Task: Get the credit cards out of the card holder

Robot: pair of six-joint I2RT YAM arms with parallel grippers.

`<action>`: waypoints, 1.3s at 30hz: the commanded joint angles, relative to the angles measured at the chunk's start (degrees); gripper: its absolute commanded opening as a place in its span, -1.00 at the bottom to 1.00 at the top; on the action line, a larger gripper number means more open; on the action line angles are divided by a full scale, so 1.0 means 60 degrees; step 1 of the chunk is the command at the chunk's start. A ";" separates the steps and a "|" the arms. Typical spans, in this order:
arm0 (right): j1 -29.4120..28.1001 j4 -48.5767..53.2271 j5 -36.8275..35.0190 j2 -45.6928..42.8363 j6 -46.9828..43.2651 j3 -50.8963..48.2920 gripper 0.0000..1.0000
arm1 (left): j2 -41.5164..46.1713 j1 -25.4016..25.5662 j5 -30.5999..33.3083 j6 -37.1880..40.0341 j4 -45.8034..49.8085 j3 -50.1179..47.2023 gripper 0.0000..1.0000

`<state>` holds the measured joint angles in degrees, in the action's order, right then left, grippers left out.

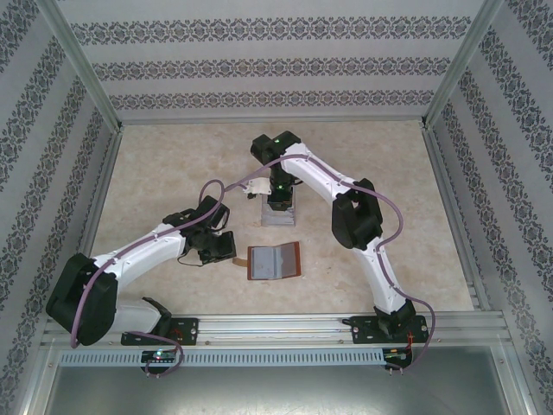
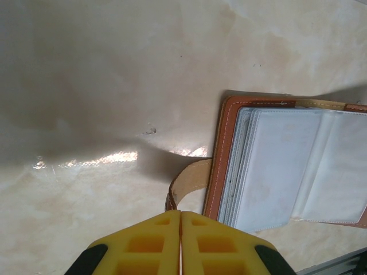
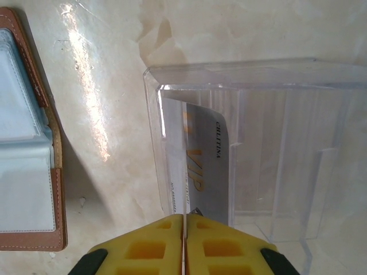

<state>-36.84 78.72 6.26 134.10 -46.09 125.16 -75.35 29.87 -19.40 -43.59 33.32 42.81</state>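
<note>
The card holder (image 1: 275, 262) lies open on the table, brown leather outside with grey-blue pockets (image 2: 287, 166) facing up. Its brown strap tab (image 2: 189, 177) curls up to my left gripper (image 2: 180, 212), which is shut on the tab's end just left of the wallet. My right gripper (image 3: 185, 216) is opening over a clear plastic box (image 3: 258, 66). A grey card printed "VIP" (image 3: 209, 172) lies inside that box. In the top view the right gripper (image 1: 278, 206) hangs over the box, behind the wallet.
The wallet lies a short way in front of the clear box. Patterned walls with metal rails (image 1: 104, 112) close in the table on three sides. The arm bases sit on the front rail (image 1: 276, 324).
</note>
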 commanded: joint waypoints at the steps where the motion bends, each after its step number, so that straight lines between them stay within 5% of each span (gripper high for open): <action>1: 0.0081 0.0408 0.0377 0.0315 -0.0039 0.0045 -0.77 | 0.0232 -0.0142 0.0070 -0.0135 0.0254 -0.0166 -0.84; 29: 0.0134 0.0325 -0.0049 -0.0556 0.0839 -0.0002 -0.67 | 0.0285 -0.0139 -0.0092 0.0033 -0.0026 0.0054 -0.82; 39: 0.0096 -0.2782 0.0815 -0.2266 0.4281 -0.2657 -0.66 | -0.0222 -0.0139 -0.0394 0.0185 -0.0489 0.0359 -0.81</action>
<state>-36.14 69.87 8.05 125.08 -30.98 113.86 -75.75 29.87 -20.67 -43.70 32.45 43.13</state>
